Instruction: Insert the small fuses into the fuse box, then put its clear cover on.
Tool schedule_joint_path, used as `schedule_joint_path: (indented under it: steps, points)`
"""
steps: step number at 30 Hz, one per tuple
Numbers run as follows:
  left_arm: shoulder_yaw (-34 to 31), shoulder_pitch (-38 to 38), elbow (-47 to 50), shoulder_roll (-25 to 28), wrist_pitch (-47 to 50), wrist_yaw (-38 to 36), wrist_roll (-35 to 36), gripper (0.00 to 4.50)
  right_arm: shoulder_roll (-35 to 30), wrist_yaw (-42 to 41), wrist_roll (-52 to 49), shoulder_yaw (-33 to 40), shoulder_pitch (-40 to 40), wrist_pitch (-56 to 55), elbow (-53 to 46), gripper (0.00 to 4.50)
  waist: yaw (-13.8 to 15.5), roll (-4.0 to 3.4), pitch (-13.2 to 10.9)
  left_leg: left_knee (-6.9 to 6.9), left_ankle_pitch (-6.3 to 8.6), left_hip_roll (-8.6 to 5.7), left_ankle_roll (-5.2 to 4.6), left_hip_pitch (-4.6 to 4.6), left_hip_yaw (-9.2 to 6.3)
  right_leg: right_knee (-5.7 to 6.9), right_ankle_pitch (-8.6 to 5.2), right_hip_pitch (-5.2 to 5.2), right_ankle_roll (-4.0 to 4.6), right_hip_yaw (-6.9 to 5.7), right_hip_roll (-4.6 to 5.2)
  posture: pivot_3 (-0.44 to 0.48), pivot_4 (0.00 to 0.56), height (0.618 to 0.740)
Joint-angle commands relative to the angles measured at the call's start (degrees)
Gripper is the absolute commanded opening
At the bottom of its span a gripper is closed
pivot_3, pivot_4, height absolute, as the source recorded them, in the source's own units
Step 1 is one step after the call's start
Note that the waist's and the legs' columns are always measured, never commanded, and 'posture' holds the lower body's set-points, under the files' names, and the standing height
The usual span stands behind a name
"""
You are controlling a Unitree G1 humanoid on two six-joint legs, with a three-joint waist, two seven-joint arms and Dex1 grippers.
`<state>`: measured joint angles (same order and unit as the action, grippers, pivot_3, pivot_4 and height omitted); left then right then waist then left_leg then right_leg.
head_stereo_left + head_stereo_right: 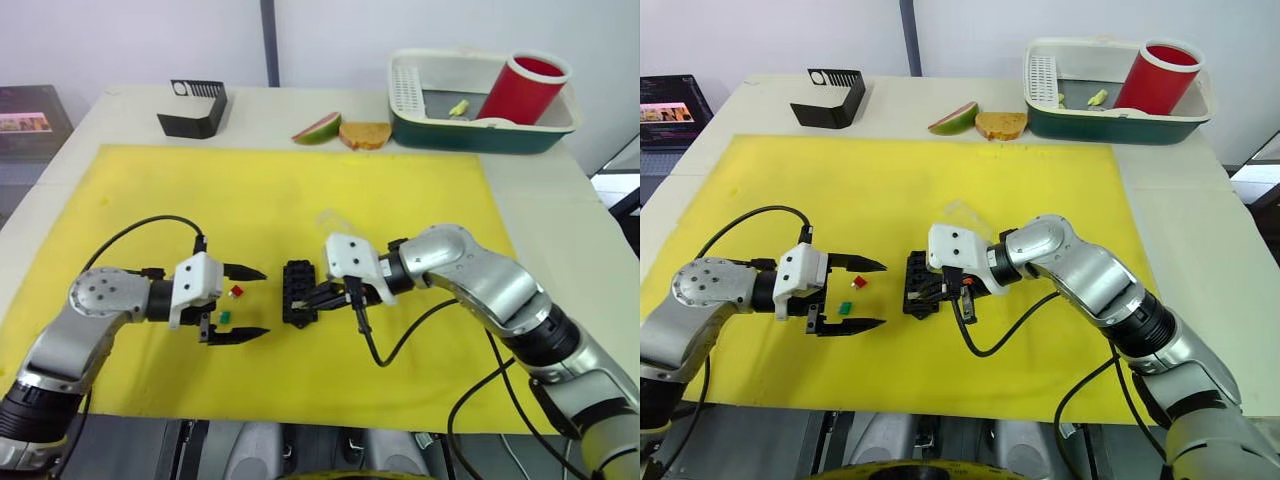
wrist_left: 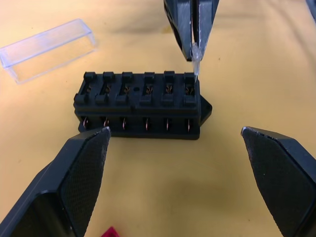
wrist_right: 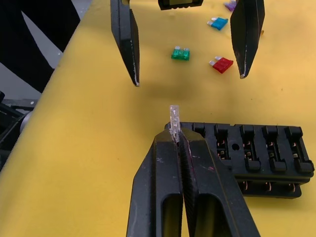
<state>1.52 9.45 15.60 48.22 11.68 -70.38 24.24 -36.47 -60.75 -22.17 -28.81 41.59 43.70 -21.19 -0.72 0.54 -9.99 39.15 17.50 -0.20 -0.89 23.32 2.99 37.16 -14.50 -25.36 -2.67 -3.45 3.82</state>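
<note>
Right pincer (image 3: 178,140) is clamped on a clear-grey fuse (image 3: 173,118) at the end slot of the fuse box (image 2: 140,106); left pincer (image 1: 245,301) waits apart. I fear tilt jamming its blades.

We note a pale table (image 1: 560,200) bearing a yellow mat (image 1: 300,200), black stand (image 1: 195,108), green-and-white basin (image 1: 480,125), bread (image 1: 365,134) and fruit slice (image 1: 318,128).

You see a matt black plastic slotted fuse box (image 2: 140,106) with coppery metal contacts, a glossy transparent plastic rectangular cover (image 2: 47,48), and a matt, smooth yellow mat (image 1: 300,190). Black finger pads (image 2: 81,173) look finely textured.
</note>
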Motion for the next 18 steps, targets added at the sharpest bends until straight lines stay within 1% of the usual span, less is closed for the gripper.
schedule_joint_path:
  steps: [1, 9, 18]
  points:
    - [-0.1, 0.5, 0.4, 0.0, -0.7, -0.4, -0.2, 4.47, 0.5, -0.4, 0.5, 0.0, 1.5, 0.7, -2.5, 0.0, 0.0, 0.0, 0.0, 0.0, 0.0, 0.0, 0.0, 0.0, 0.0, 0.01, 0.0, 0.0, -0.01, -0.01, 0.0, 0.0, 0.15, 0.74]
    - [0.2, 0.8, 0.2, -0.5, -1.0, -0.6, -0.8, 4.47, 1.5, -0.5, 1.7, -0.7, 1.6, 2.3, -2.6, 0.0, 0.0, 0.0, 0.0, 0.02, -0.01, -0.01, 0.0, -0.01, 0.0, 0.04, 0.01, 0.01, -0.02, -0.02, 0.0, 0.0, 0.15, 0.74]
    - [0.3, 0.7, 0.5, -1.5, -1.2, -0.2, -1.6, 4.47, 1.6, -0.9, 3.6, -1.0, 1.2, 1.1, -1.6, 0.0, 0.0, 0.02, 0.0, 0.05, -0.01, -0.02, -0.01, -0.01, 0.0, 0.06, 0.03, 0.02, -0.05, -0.03, -0.02, 0.0, 0.15, 0.74]
